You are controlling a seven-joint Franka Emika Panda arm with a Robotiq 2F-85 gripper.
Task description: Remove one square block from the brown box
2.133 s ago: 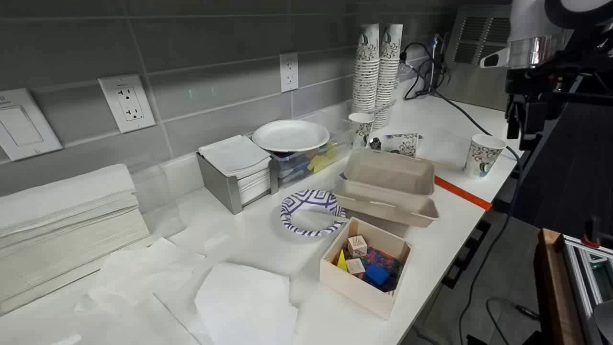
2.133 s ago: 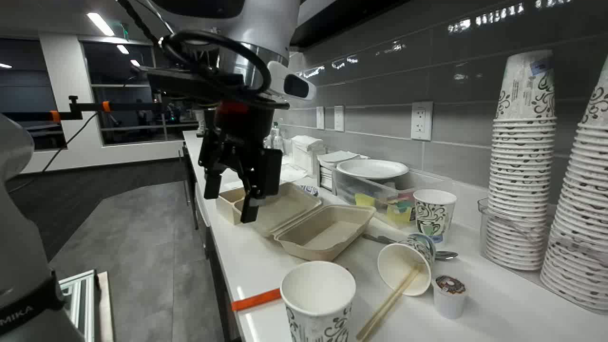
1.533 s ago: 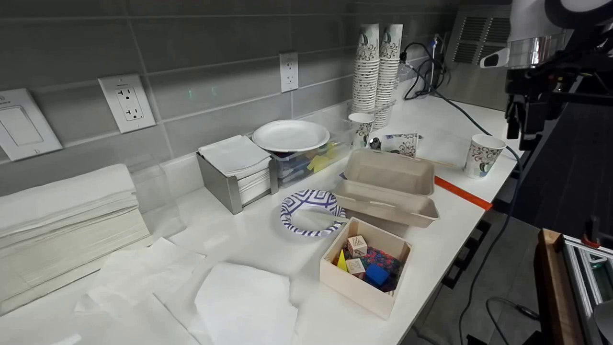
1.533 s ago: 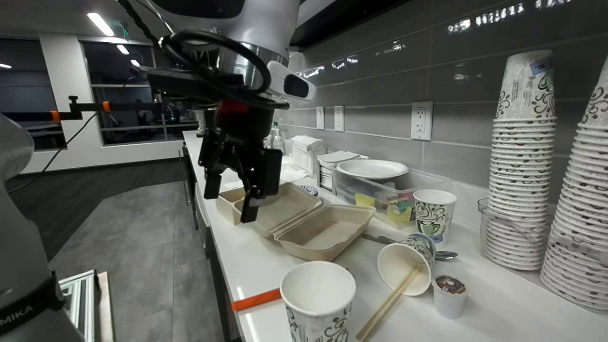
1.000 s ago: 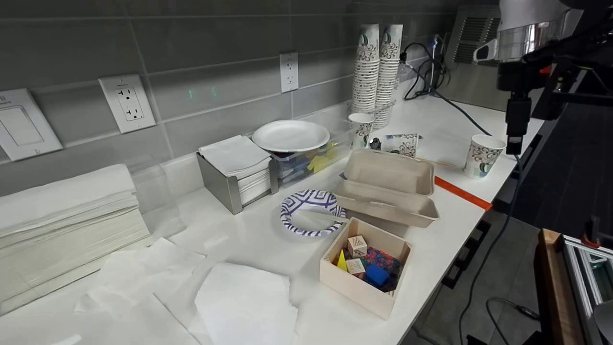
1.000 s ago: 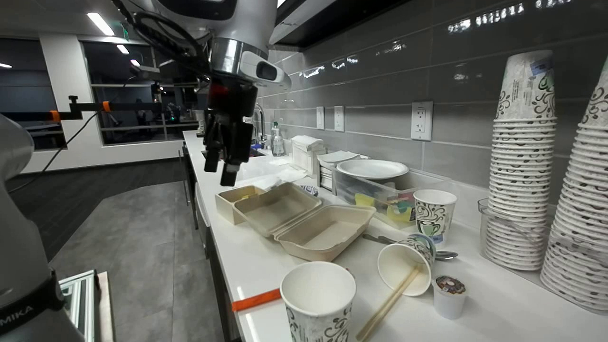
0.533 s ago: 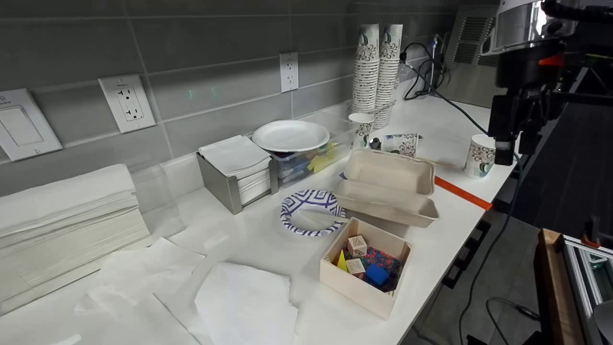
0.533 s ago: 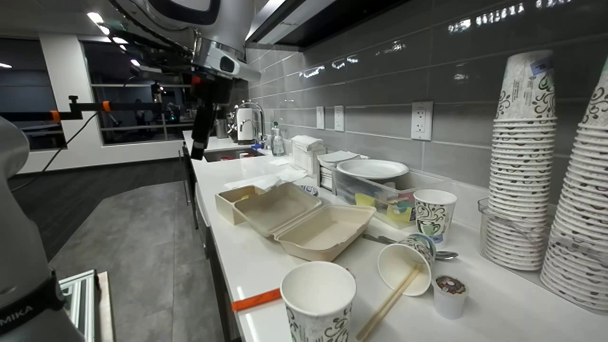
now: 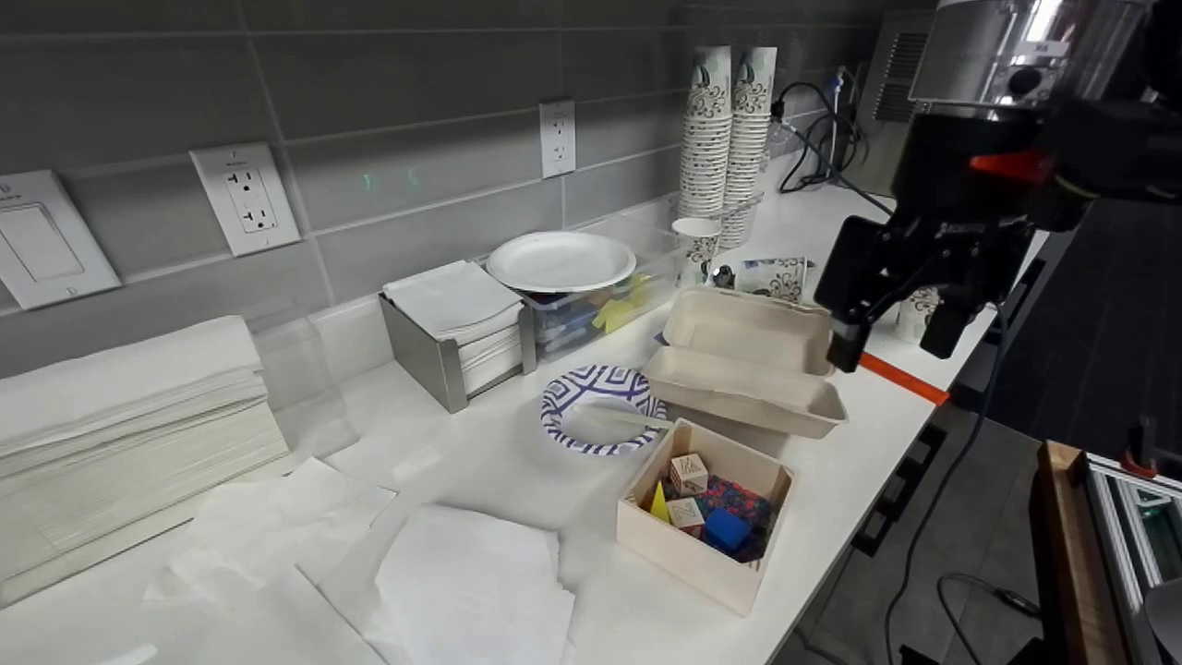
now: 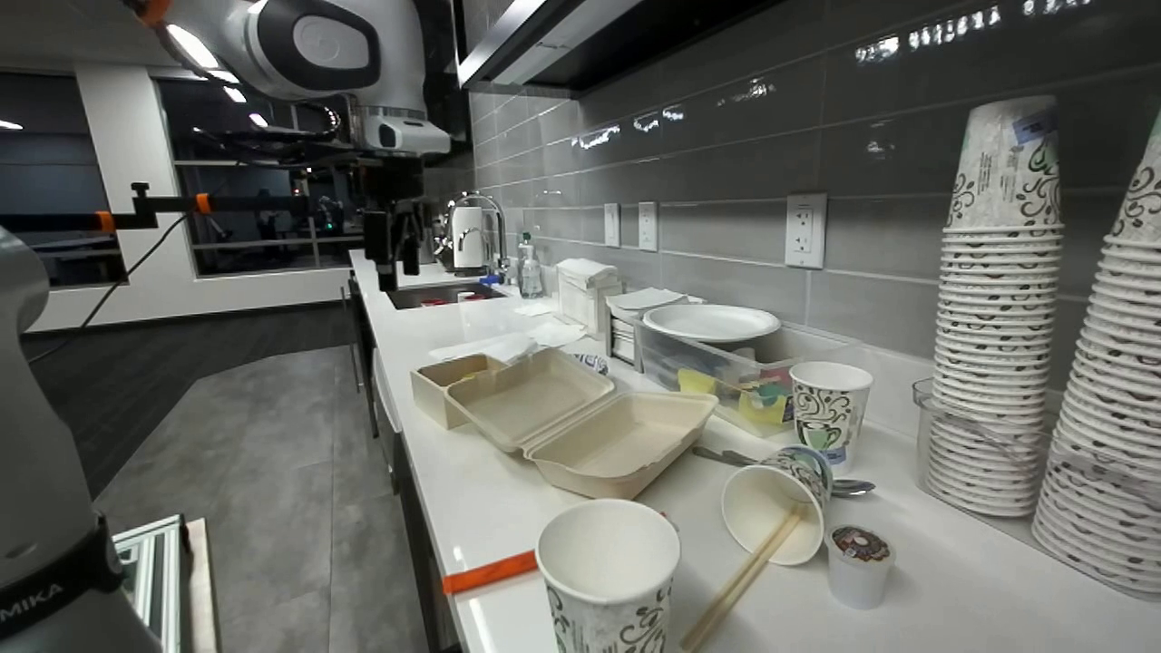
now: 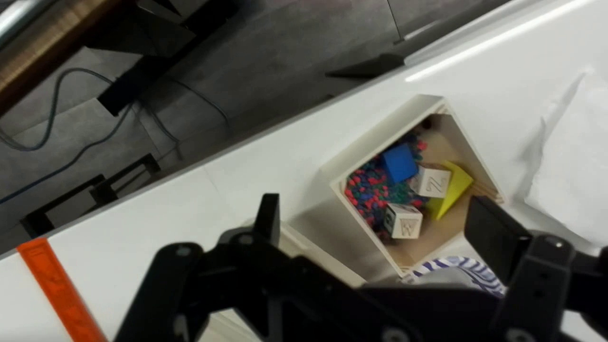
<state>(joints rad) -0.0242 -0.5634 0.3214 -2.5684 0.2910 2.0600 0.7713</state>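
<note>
The brown box (image 9: 688, 574) stands on the counter in both exterior views, at its near edge, and also shows in the wrist view (image 11: 375, 140). Inside are two pale wooden letter cubes (image 11: 434, 183), a blue block (image 11: 400, 162), a yellow wedge (image 11: 453, 190) and a red, blue and green speckled patch. The reddish-orange square block does not show clearly; it is hidden or out of view. My gripper (image 9: 893, 344) is open and empty, up in the air above the counter. In the wrist view, the box lies below, partly between the spread fingers (image 11: 377, 211).
An open brown paper tray (image 9: 753, 332) stands beside the box. A patterned plate (image 9: 591, 448), a cup (image 10: 608, 553), a tipped cup with chopsticks (image 10: 775, 508) and tall cup stacks (image 10: 998, 308) stand around. An orange strip (image 9: 905, 379) lies near the counter edge. Loose paper (image 9: 476, 591) lies beside the box.
My gripper has moved along the counter towards the box and turned, coming closer in an exterior view. It stays open. The box and its contents have not moved.
</note>
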